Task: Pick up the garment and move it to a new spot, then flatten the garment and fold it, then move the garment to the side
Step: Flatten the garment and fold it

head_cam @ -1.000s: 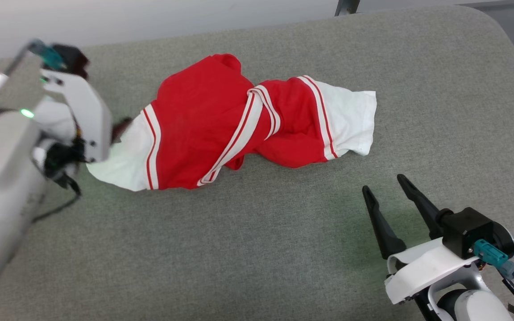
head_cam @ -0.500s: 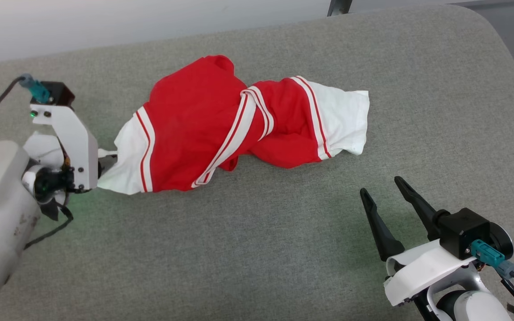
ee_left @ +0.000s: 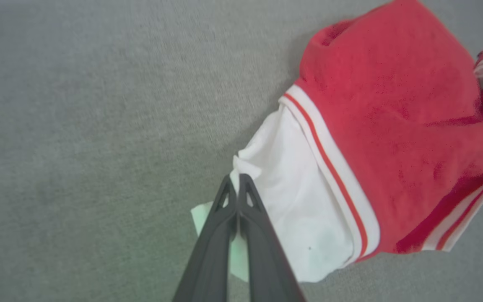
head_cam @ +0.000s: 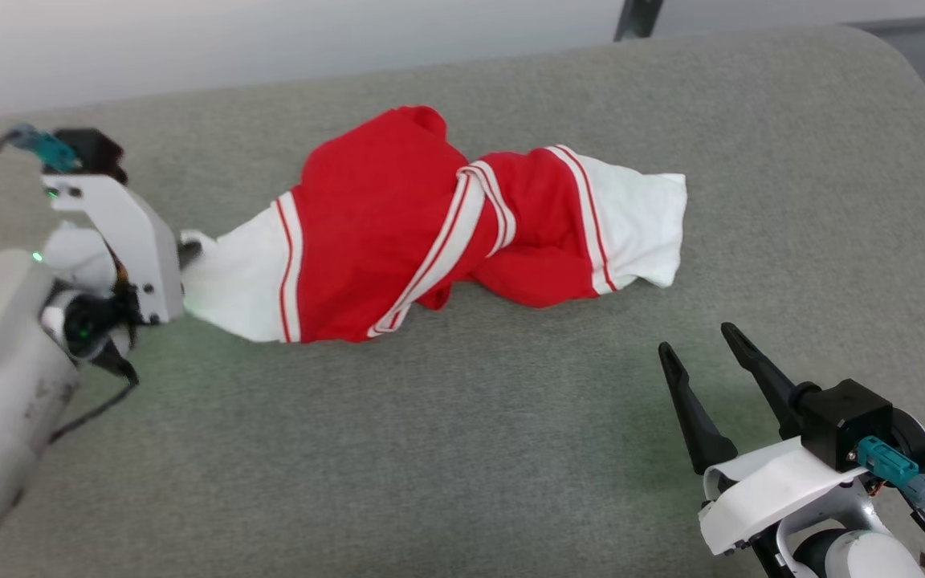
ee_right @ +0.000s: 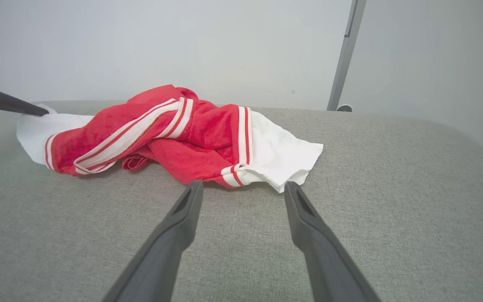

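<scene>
A grey, cloth-covered pad [head_cam: 446, 449] with rounded corners carries everything, with a pale wall [head_cam: 270, 40] behind it. Nearest, in the lower right of the head view, the right gripper [head_cam: 695, 341] hovers well above the pad. Its two dark fingers are spread wide with nothing between them, pointing up the frame toward a white sleeve end, near it but not touching.

At the left edge, a little farther up, the left gripper [ee_left: 237, 186] has its fingers pressed tight together. Its wrist view shows them pinching a small peak of white cloth at the rim of the other sleeve end.

The T-shirt [head_cam: 382, 233] lies across the middle of the pad, bunched and twisted into a long roll from mid-left to upper right. It has white sleeve ends at both tips and a red body between, with a striped band wound diagonally over it. Beyond it the pad runs to its far edge, and a dark metal post [head_cam: 635, 16] shows at the top of the frame.

The shirt looks light, soft and limp, so I judge it will sag and trail from a single pinch and drag on the rough pad rather than slide. A sleeve or hem edge, taken as one layer, should give the surest hold, since the twisted middle would gather several layers. Taking the free sleeve with the open gripper would likely let the twist be pulled out.
</scene>
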Robot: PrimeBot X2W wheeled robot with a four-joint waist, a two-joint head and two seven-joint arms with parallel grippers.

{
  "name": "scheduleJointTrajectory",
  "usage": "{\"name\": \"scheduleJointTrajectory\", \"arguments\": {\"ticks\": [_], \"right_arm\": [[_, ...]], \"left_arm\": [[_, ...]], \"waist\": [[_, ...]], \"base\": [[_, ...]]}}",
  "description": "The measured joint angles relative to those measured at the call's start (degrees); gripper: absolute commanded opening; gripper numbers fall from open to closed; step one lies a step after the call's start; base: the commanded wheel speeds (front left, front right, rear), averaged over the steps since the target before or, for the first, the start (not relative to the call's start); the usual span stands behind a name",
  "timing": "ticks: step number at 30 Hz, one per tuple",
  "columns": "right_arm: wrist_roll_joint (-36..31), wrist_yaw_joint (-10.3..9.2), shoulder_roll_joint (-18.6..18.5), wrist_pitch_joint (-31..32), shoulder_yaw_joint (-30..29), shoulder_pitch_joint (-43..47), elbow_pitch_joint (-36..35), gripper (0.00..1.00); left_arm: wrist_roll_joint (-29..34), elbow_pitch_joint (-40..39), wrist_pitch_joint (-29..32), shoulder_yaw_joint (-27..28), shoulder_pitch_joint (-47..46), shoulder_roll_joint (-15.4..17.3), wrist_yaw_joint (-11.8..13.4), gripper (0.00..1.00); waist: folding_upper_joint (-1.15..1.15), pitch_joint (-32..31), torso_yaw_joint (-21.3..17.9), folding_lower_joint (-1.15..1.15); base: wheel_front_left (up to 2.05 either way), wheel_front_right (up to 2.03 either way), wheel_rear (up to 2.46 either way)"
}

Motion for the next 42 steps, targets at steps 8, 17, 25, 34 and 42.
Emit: {"name": "scheduleJointTrajectory", "arguments": {"ticks": [8,17,25,34,42], "right_arm": [[-0.1,0.00,-0.3,1.2,-0.4,0.4,-0.8,1.00],[-0.1,0.00,-1.3,2.5,-1.5,0.9,-2.0,1.00],[-0.1,0.00,-3.2,4.5,-1.5,0.9,-1.9,1.00],[1.0,0.00,-7.2,7.5,0.5,1.0,-0.7,1.00],[4.4,0.00,-13.9,14.2,4.7,0.8,2.4,1.00]], "left_arm": [[-1.1,1.7,-8.0,2.9,1.8,1.8,1.3,0.00],[-3.0,4.0,-8.9,3.2,8.0,1.3,2.7,0.00],[-3.4,4.3,-14.3,4.4,8.9,0.4,2.0,1.00],[-3.5,1.0,-25.9,6.0,14.9,-0.2,1.3,1.00],[-2.1,-8.1,-37.5,6.2,26.0,-2.8,3.8,1.00]], "waist": [[0.00,-2.1,2.8,0.00],[0.00,-2.9,4.2,0.00],[0.00,-3.8,3.5,0.00],[0.00,-6.4,4.6,0.00],[0.00,-8.5,7.7,0.00]], "base": [[0.00,0.00,0.00],[0.00,0.00,0.00],[0.00,0.00,0.00],[0.00,0.00,0.00],[0.00,0.00,0.00]]}}
